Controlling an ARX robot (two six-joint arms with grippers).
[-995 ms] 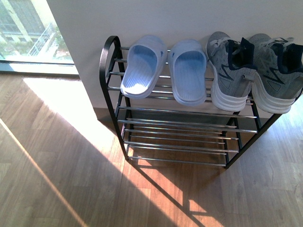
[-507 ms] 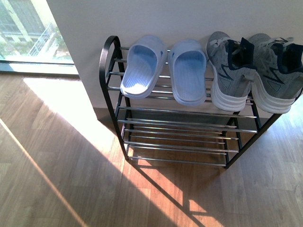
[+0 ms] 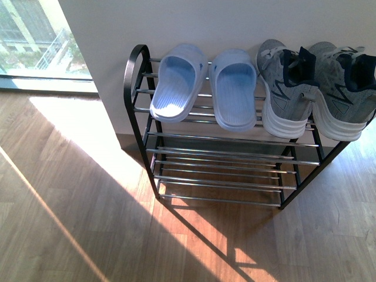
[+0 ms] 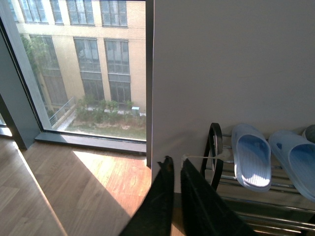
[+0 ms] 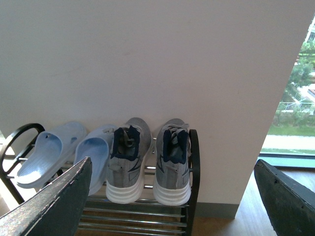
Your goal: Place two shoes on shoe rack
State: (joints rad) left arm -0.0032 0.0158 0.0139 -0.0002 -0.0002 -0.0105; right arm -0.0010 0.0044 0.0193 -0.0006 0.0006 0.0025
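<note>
Two grey knit shoes with white soles rest side by side on the top tier of the shoe rack [image 3: 223,154], at its right end: one shoe [image 3: 286,88] and the other [image 3: 343,88]. The right wrist view shows them from behind as shoe [image 5: 126,160] and shoe [image 5: 173,160] on the shoe rack [image 5: 194,162]. My right gripper [image 5: 170,196] is open and empty, well back from the rack. My left gripper [image 4: 176,167] is shut on nothing, held off the rack's left end [image 4: 214,152]. Neither arm appears in the front view.
A pair of light blue slippers [image 3: 202,87] fills the left half of the top tier. The lower tiers [image 3: 220,182] hold nothing. A white wall [image 3: 235,23] stands behind the rack, a floor-length window [image 4: 78,64] to the left. Wooden floor [image 3: 88,223] lies in front.
</note>
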